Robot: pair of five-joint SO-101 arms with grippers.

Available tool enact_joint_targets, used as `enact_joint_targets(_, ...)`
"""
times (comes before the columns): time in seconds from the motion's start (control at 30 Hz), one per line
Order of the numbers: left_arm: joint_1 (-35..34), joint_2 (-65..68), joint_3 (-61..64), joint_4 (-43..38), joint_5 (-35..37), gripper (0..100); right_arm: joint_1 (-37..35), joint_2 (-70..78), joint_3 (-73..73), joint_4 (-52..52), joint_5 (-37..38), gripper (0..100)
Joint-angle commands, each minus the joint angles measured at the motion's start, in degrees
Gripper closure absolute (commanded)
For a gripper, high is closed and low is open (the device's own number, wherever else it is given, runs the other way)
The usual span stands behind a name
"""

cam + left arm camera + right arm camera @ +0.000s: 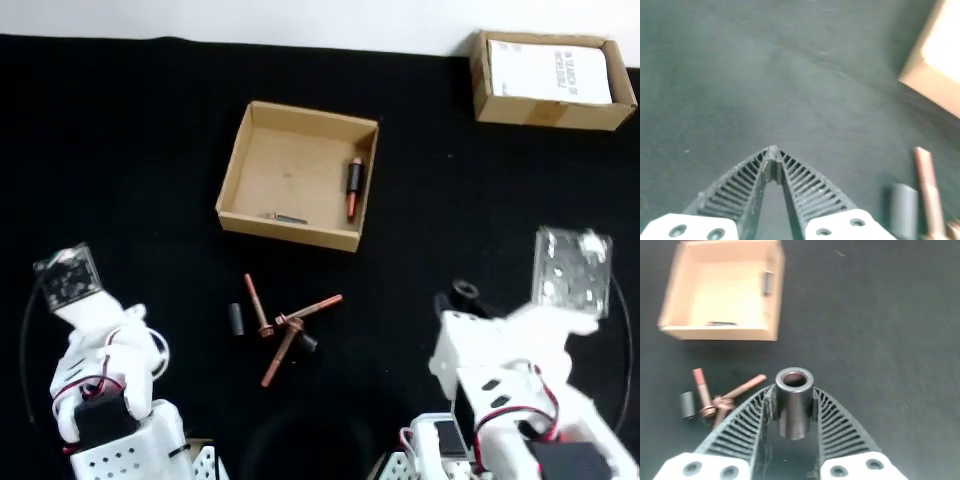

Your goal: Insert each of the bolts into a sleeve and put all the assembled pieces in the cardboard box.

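- The right gripper (793, 391) is clamped on a black sleeve (794, 405), held between its ribbed fingers (747, 427) with the open bore facing away from the wrist.
- The left gripper (773, 152) hangs over the black table (765, 75) with its tips pressed together and nothing between them.
- In the high view the right gripper (465, 293) sits at about 3 o'clock from a cluster of three copper bolts (312, 308), well apart from it.
- The three bolts lie crossed and touching near the table's centre. One loose sleeve (237, 320) lies just beside them at 9 o'clock, and another sleeve (307, 342) rests among them.
- The cardboard box (290, 232) stands at 12 o'clock from the bolts, near them.
- One assembled piece (353, 188), a copper bolt in a black sleeve, lies against the box's 3 o'clock wall. A slim dark item (287, 217) lies by its 6 o'clock wall; what it is cannot be told.
- A second box (545, 112) holding a printed sheet sits at the table's 1 o'clock corner.
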Motion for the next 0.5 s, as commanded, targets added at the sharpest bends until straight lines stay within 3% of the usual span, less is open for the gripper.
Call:
enact_joint_targets(0.0, 8.8, 12.7, -14.5, 7.8, -0.2, 99, 9.7, -7.4, 8.0, 0.2, 5.0, 99.1)
enact_joint_targets(0.2, 23.7, 38.5, -40.0, 29.3, -0.2, 99, 23.6, -19.1, 19.9, -6.0, 11.8, 99.1)
enact_joint_targets(0.33, 30.6, 47.3, -51.0, 31.1, 0.0, 99, 28.0, -25.1, 26.6, -9.6, 13.3, 99.1)
enact_joint_targets(0.47, 38.5, 52.8, -51.8, 31.1, 0.9, 99, 29.0, -28.6, 31.7, -9.5, 13.3, 99.1)
